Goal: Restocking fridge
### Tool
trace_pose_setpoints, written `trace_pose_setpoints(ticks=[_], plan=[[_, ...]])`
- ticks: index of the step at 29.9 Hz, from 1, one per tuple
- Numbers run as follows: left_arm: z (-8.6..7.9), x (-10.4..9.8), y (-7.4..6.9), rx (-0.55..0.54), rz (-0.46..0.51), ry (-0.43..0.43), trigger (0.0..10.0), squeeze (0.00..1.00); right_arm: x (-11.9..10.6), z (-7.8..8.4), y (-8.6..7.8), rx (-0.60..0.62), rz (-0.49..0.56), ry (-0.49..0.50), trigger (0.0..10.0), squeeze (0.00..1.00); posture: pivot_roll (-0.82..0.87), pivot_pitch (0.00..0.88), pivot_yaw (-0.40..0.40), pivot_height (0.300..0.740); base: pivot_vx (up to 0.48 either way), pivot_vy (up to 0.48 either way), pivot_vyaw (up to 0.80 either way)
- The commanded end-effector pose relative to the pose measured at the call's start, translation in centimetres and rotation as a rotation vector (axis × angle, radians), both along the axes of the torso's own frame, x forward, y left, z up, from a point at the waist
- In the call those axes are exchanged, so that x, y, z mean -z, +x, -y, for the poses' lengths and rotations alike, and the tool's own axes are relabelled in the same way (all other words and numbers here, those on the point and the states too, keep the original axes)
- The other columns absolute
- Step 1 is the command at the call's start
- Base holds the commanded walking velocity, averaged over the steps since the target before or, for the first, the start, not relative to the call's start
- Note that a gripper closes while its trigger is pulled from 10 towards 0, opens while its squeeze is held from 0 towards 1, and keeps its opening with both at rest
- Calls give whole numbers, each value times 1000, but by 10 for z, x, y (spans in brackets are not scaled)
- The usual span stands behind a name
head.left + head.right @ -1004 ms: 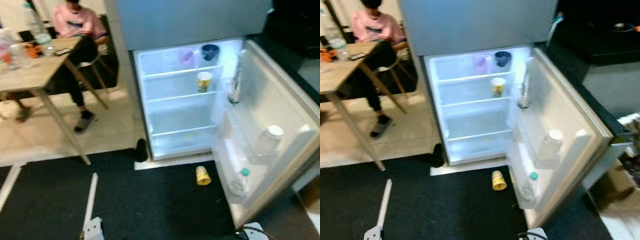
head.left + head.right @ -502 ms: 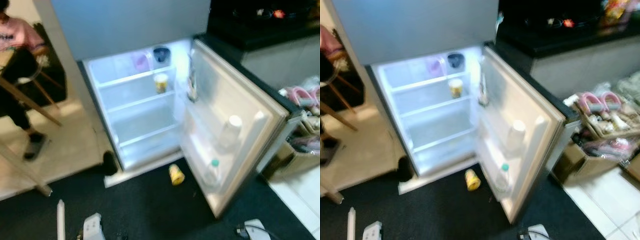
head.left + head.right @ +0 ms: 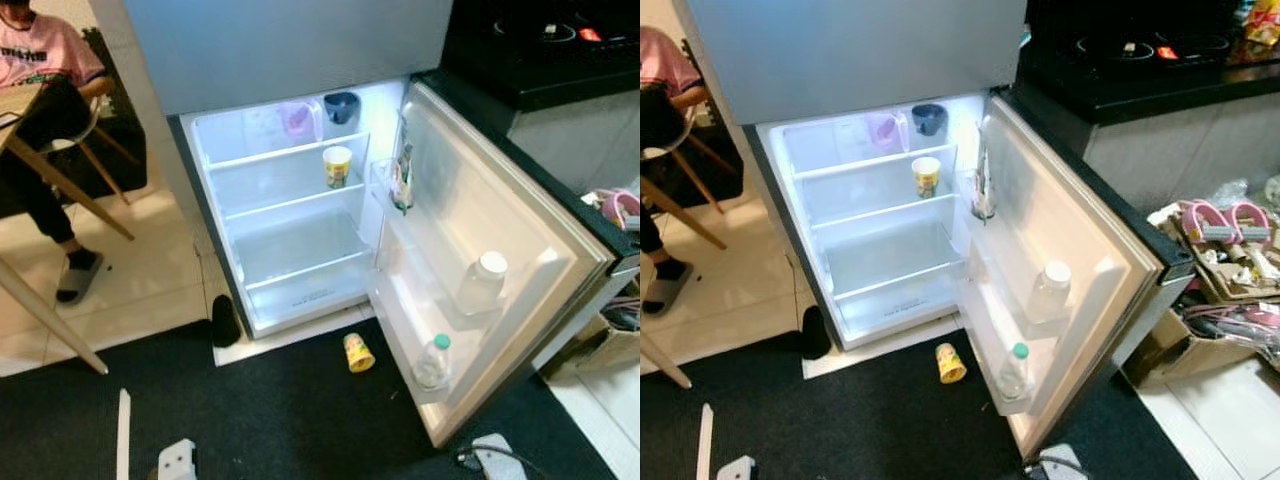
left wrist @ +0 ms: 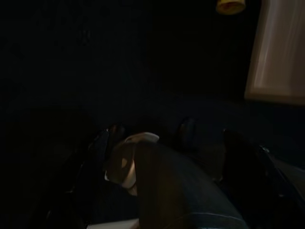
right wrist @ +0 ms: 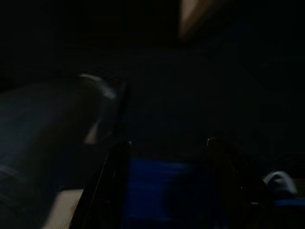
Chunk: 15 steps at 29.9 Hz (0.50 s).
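white lit fridge stands open, door swung to the robot's right, shelves mostly bare. yellow-labelled cup on the middle shelf; pink jug and dark blue cup on the top shelf. two clear bottles in door racks. yellow cup lies tipped on dark floor mat just beside the door. label print too small to read. wrist views very dark: claw state, left or right, cannot tell
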<state>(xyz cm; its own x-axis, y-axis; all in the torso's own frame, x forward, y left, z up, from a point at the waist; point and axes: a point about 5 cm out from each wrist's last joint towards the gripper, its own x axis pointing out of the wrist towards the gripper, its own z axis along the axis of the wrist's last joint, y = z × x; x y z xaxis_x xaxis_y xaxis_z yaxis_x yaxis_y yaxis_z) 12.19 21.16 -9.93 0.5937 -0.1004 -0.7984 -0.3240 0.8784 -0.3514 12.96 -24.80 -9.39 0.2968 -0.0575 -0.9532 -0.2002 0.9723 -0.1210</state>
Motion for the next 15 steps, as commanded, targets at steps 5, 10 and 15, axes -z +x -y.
trace_pose_setpoints(ticks=[5,10,15], plan=[[-5,1,-6,-28,-12,12,10000,0,3,-1,-9,3,-25,11,10000,0,-43,0,3,740,0,0,0],[0,2,-7,-78,-12,-3,10000,0,4,0,-14,-13,-43,0,10000,0,-73,0,11,740,0,0,0],[9,3,-2,-68,-11,-1,10000,0,5,-1,-16,22,-35,0,10000,0,-33,0,23,740,0,0,0]])
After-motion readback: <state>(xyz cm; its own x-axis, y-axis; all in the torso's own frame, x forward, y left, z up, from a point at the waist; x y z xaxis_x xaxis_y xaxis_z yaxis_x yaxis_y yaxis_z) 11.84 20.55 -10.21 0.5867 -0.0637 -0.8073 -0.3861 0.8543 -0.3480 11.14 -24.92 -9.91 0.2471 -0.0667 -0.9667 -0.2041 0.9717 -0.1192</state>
